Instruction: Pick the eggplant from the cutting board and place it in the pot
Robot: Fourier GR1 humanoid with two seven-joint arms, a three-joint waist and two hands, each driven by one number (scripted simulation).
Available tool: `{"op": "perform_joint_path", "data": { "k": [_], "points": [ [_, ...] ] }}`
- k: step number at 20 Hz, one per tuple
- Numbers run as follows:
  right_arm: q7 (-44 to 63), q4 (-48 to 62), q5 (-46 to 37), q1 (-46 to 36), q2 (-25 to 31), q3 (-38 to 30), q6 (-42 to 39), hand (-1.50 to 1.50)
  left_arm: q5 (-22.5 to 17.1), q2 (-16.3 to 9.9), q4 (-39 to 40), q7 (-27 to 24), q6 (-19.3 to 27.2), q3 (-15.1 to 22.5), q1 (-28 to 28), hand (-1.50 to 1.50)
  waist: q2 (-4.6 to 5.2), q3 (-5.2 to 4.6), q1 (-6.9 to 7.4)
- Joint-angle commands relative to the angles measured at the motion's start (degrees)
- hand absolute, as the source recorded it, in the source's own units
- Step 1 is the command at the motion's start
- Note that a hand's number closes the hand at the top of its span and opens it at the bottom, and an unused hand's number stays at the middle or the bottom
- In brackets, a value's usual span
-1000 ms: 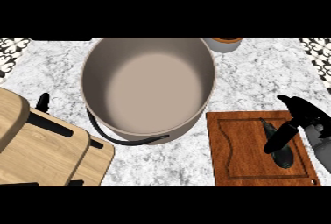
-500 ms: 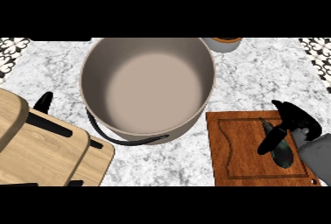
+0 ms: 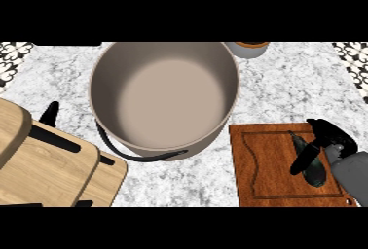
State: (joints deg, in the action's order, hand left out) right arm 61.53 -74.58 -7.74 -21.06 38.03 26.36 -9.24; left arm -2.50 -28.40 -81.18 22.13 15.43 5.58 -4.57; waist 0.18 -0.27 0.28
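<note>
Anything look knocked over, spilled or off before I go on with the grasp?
Nothing stands out. The pot sits upright and empty, the eggplant lies on the cutting board, and the right hand is over it.

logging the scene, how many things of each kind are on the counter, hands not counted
large grey pot with black handle: 1
reddish-brown wooden cutting board: 1
dark eggplant: 1
small orange-rimmed grey cup: 1
light wooden slotted block: 1
total: 5

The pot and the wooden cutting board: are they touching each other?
Apart. The head view shows a strip of marble counter between the pot and the cutting board's left edge.
</note>
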Motion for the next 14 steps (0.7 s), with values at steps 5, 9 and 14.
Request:
{"op": "perform_joint_path", "data": {
  "k": [5, 9, 14],
  "points": [
    [2.2, 4.0, -4.4, 0.9, -5.2, -2.2, -2.5, -1.5, 1.2, 1.9, 2.2, -0.7, -2.4, -3.1, -3.4, 0.0, -0.17, 0.26, -0.31],
    [-0.9, 6.9, -6.6, 2.1, -6.5, -4.7, -2.1, -1.5, 2.1, 2.3, 0.2, -0.2, -3.7, -3.8, -2.4, 0.0, -0.2, 0.27, -0.23],
    [0.9, 4.5, -9.0, 3.0, -8.6, -7.1, -4.2, -1.5, 4.2, 4.9, 3.6, -4.0, -3.8, -5.4, -1.0, 0.0, -0.2, 0.26, -0.27]
  ]
}}
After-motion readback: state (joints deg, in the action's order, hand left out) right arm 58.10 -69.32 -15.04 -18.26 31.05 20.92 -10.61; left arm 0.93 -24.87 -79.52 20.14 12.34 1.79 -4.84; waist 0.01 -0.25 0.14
